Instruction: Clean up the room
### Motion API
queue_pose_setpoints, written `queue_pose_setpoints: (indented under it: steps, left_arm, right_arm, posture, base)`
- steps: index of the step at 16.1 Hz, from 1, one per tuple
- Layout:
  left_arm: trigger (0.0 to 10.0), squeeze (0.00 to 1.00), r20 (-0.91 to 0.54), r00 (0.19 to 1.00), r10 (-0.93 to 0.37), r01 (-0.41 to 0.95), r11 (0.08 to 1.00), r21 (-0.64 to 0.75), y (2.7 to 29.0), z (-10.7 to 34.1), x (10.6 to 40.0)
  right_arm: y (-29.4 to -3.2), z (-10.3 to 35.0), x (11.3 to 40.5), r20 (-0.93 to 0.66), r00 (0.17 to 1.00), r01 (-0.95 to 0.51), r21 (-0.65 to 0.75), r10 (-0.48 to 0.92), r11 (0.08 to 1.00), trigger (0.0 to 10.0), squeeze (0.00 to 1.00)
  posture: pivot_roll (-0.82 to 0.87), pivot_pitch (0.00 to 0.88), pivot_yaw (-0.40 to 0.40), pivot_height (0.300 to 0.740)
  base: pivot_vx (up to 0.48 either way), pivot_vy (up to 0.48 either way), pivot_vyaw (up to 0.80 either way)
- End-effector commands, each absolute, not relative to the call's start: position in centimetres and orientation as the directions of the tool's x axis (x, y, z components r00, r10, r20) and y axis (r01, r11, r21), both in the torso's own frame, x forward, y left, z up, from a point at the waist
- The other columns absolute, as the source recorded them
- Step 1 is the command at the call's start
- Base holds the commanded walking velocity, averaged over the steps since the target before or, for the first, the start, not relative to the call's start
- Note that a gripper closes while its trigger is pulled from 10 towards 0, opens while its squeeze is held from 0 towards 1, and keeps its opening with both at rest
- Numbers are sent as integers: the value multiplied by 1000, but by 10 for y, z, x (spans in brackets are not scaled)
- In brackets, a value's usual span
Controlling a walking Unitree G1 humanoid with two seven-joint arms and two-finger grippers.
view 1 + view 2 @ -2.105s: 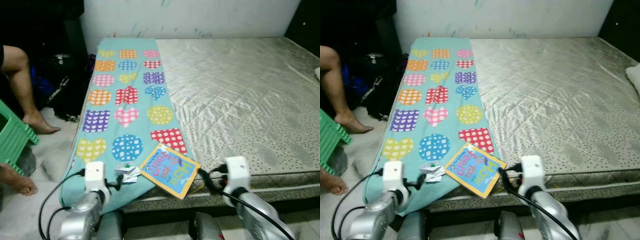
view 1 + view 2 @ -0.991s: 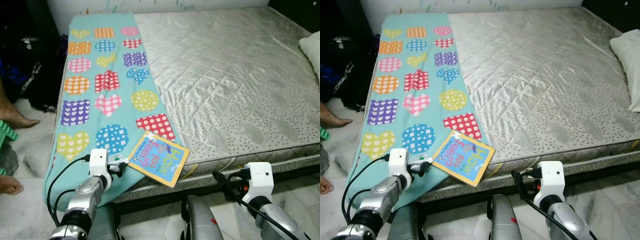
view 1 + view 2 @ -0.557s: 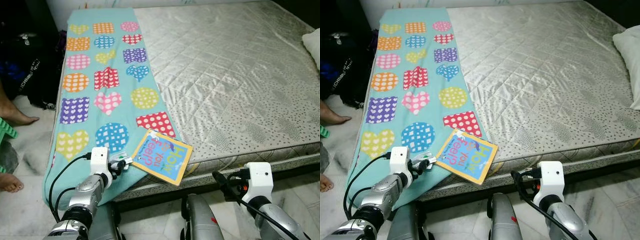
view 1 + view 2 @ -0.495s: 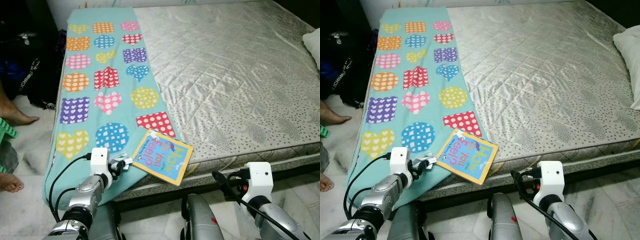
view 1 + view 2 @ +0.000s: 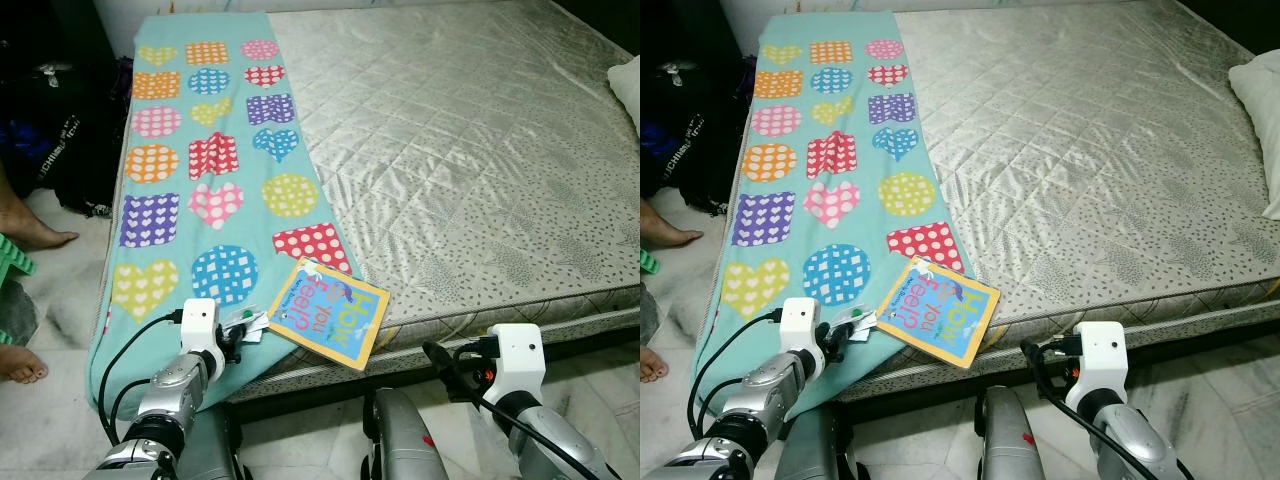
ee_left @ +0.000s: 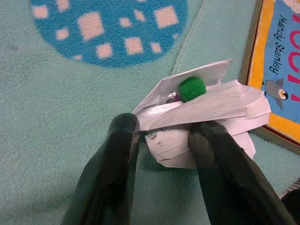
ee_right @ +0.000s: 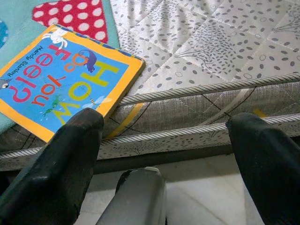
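**Crumpled paper at the bed's edge**

One crumpled paper [image 6: 206, 110], white with a green pompom [image 6: 192, 88], lies at the open left gripper [image 6: 161, 136] fingers on the teal blanket [image 5: 170, 240]. One book [image 5: 329, 312] lies just beyond. The right gripper [image 7: 164, 140] is held spread open.

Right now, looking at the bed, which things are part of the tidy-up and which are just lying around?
Part of the job:
- crumpled paper with a green pom-pom, at the open fingers of the left gripper
- children's book at the mattress edge
- right gripper, open, below the book

Just there:
- patterned blanket
- mattress
- pillow
- black bag
- person's feet
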State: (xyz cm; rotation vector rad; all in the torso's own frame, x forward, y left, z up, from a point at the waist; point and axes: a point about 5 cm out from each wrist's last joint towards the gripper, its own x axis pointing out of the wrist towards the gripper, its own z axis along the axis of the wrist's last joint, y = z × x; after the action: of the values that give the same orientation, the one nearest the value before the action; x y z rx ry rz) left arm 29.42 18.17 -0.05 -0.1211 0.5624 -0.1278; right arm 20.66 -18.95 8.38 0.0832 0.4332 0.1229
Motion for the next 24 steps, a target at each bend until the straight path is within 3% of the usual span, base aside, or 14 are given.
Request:
queue_pose_setpoints:
  steps: [1, 14, 22, 24]
  left_arm:
    - [0, 0, -546, 818, -181, 111, 981, -160, 177, -6, 290]
    - [0, 0, -533, 826, -183, 98, 978, -184, 174, -6, 290]
    - [0, 0, -437, 885, -160, 75, 976, -206, 168, 4, 290]
    - [0, 0, -394, 913, -110, 34, 980, -194, 169, 14, 275]
  right_arm:
    - [-189, 84, 205, -417, 897, -107, 110, 144, 988, 10000, 0]
    - [-187, 81, 215, -413, 899, -104, 124, 147, 987, 10000, 0]
    - [-184, 79, 232, -386, 910, -112, 119, 150, 987, 10000, 0]
    - [-183, 77, 239, -370, 916, -117, 121, 154, 986, 10000, 0]
  posture:
    - [-278, 142, -32, 603]
    - [-270, 117, -27, 603]
    - [-238, 61, -19, 603]
    - [-216, 33, -15, 603]
  base:
    - [0, 0, 0]
    - [0, 0, 0]
    - [0, 0, 0]
    - [0, 0, 0]
